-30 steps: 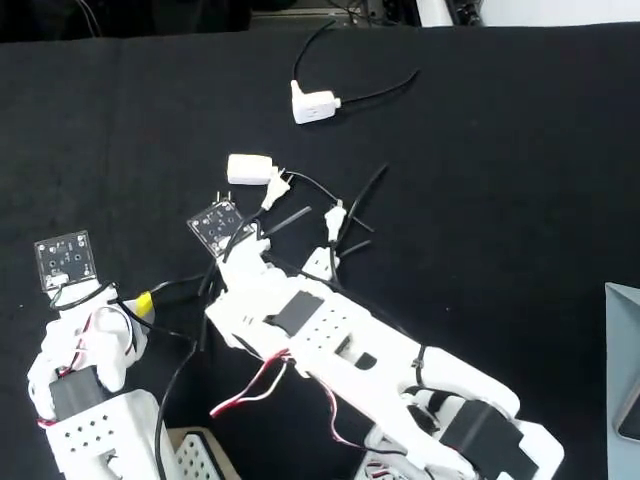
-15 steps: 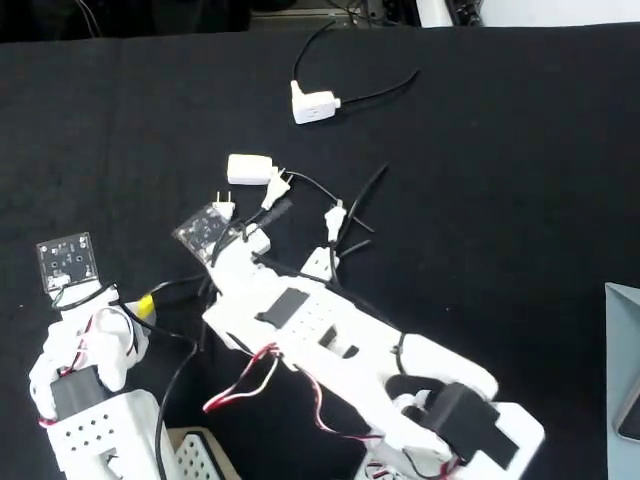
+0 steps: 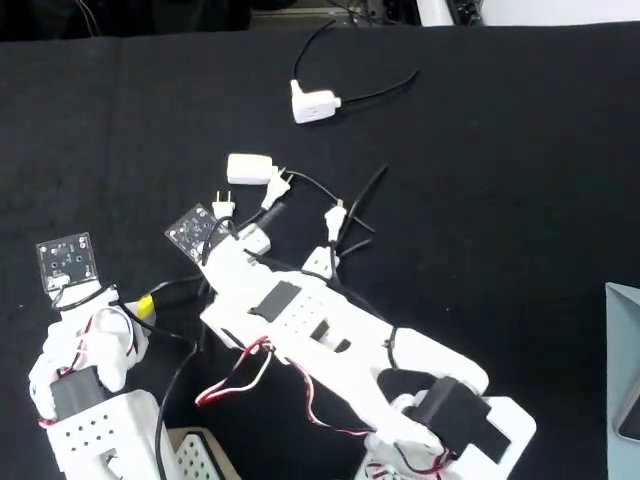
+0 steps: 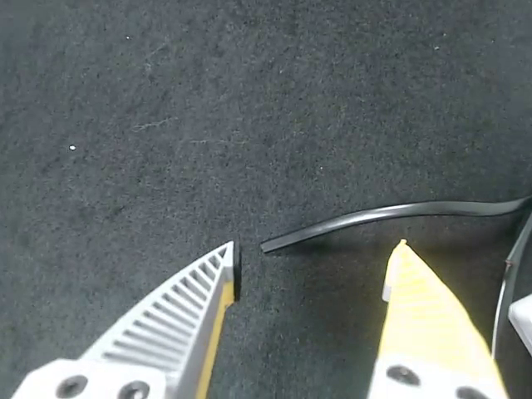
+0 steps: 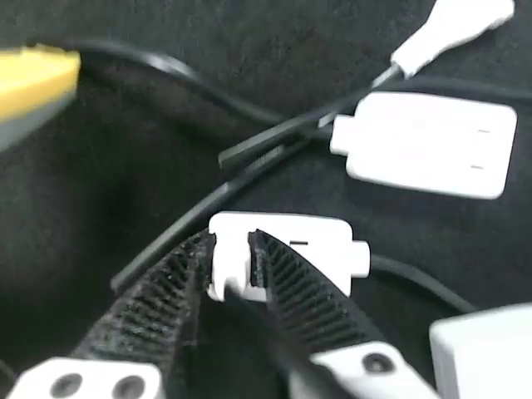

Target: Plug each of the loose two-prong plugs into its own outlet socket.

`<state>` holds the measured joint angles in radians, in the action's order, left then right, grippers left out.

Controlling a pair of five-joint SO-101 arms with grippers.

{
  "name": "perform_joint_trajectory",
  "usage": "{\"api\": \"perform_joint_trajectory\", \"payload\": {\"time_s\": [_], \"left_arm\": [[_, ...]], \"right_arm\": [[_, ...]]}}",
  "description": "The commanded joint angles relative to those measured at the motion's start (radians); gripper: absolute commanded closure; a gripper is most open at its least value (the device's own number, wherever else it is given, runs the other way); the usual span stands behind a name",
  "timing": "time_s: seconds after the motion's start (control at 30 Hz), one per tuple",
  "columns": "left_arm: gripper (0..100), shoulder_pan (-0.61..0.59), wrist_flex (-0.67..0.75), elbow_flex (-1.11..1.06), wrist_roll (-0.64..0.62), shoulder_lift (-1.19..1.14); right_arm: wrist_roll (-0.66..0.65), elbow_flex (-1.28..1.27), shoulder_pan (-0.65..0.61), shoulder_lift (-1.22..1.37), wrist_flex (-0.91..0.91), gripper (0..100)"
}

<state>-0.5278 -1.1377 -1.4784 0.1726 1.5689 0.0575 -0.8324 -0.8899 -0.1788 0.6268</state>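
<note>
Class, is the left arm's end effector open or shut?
Open: the left end effector has its fingers well apart, table and a cable end between them.

Right wrist view: near end of white block [image 5: 291, 241] is covered by the fingers [image 5: 287, 283] of the right gripper [image 5: 229, 253], which are closed in front of it. Its face markings are too blurred to be read. 1 plug [image 5: 453, 21] is cropped by the frame edge. Left wrist view: black cable [image 4: 391, 213] is cut off at the frame edge. High view: grey object [image 3: 624, 375] is clipped by the right edge and cannot be identified.
</note>
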Motion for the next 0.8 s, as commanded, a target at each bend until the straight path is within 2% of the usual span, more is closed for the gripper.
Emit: {"api": "perform_joint_trajectory", "payload": {"time_s": [0.0, 0.17, 0.37, 0.57, 0.67, 0.77], "left_arm": [[71, -0.008, 0.017, 0.008, -0.006, 0.009], [71, -0.008, 0.017, 0.007, -0.006, 0.011], [71, -0.008, 0.025, -0.007, -0.005, 0.015], [71, -0.008, 0.025, -0.007, -0.005, 0.015], [71, -0.008, 0.025, -0.007, -0.005, 0.015], [71, -0.008, 0.025, -0.007, -0.005, 0.015]], "right_arm": [[0.003, 0.061, -0.032, -0.154, 0.118, 98.7], [0.072, 0.171, -0.08, -0.361, 0.236, 98.7], [0.084, 0.381, -0.071, -0.443, 0.359, 98.7], [0.075, 0.562, 0.002, -0.476, 0.463, 98.7], [-0.014, 0.596, 0.061, -0.498, 0.473, 98.7], [-0.092, 0.588, 0.173, -0.495, 0.43, 98.7]]}}
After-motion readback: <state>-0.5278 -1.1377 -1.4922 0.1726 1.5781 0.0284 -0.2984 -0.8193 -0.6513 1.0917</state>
